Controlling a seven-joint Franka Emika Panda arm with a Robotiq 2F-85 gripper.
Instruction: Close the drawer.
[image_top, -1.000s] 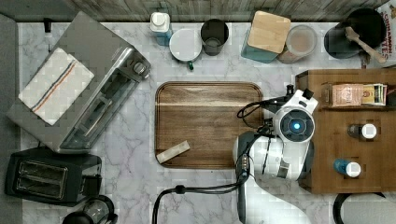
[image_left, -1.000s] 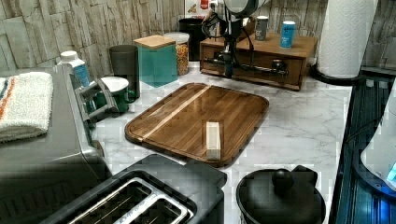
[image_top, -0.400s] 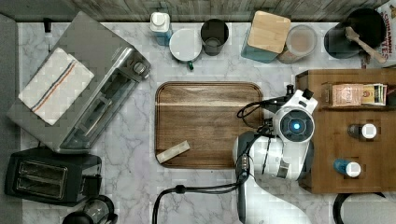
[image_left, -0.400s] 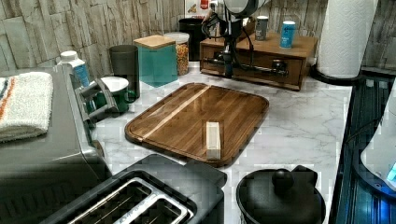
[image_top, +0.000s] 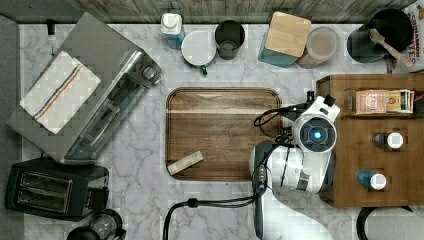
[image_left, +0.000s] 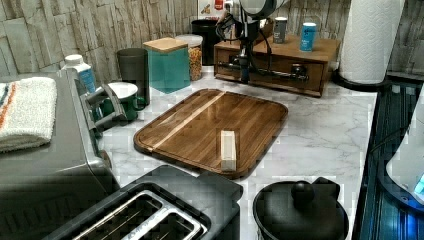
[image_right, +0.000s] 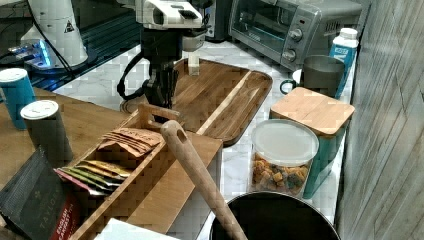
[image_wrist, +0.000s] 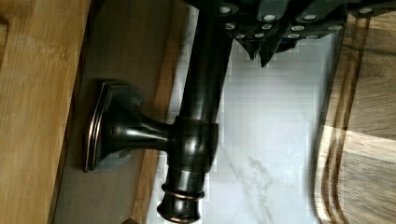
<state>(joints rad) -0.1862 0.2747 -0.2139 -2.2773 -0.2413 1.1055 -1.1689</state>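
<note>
The drawer (image_left: 272, 66) is set in the front of a wide brown wooden box (image_top: 372, 165). A long black bar handle (image_left: 270, 72) on two posts runs across it. In the left view its front looks about level with the box's front. My gripper (image_left: 244, 75) hangs straight down at the handle's end toward the left view's left. In the wrist view the bar (image_wrist: 201, 93) and one post stand off the drawer front (image_wrist: 37, 116). There my gripper (image_wrist: 262, 52) is shut, its tips close beside the bar on the side away from the drawer.
A wooden tray (image_top: 220, 130) with a small block (image_top: 185, 162) lies just in front of the box. Cans and a tea-bag rack (image_top: 380, 101) stand on the box. A toaster oven (image_top: 85, 95), toaster (image_top: 50, 187), jars, cups and a paper roll (image_left: 372, 40) ring the counter.
</note>
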